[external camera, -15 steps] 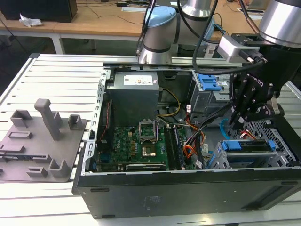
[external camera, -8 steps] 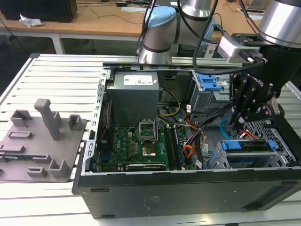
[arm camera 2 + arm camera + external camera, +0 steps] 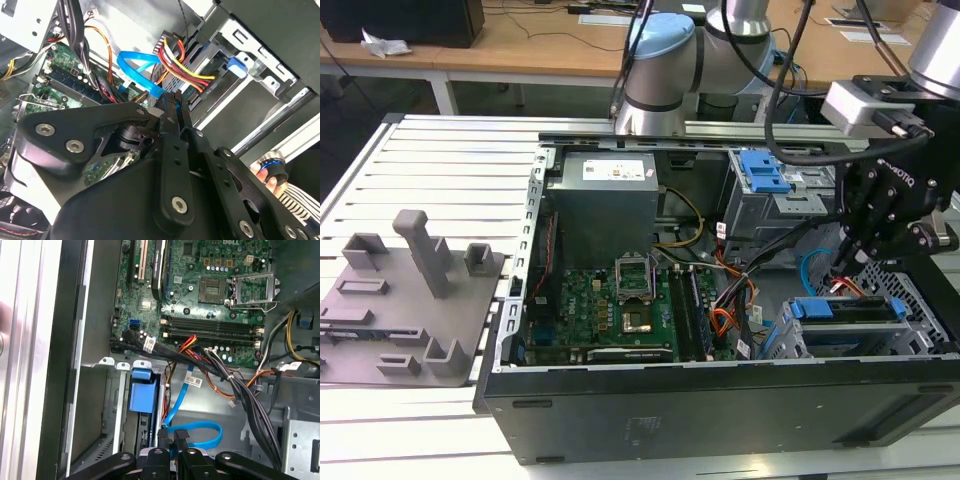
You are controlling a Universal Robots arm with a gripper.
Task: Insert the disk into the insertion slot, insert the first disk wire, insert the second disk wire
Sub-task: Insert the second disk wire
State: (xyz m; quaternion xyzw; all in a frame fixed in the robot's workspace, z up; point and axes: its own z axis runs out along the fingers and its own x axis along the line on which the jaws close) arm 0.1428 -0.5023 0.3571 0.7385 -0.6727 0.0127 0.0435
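The disk, in its blue carrier, sits inside the insertion slot, a silver perforated cage at the case's corner on the exterior view's right. My gripper hangs just above the disk's rear end. In both wrist views the fingers are pressed together on the end of a blue flat wire that loops up from the motherboard. The loop of that blue wire lies beside the carrier's blue tab. A red, yellow and black wire bundle runs to the disk's rear.
The motherboard and power supply fill the open case. A grey bay with a blue bracket stands behind the gripper. Thick black cables cross close by. A grey fixture plate lies outside the case. A person's hand shows at the edge.
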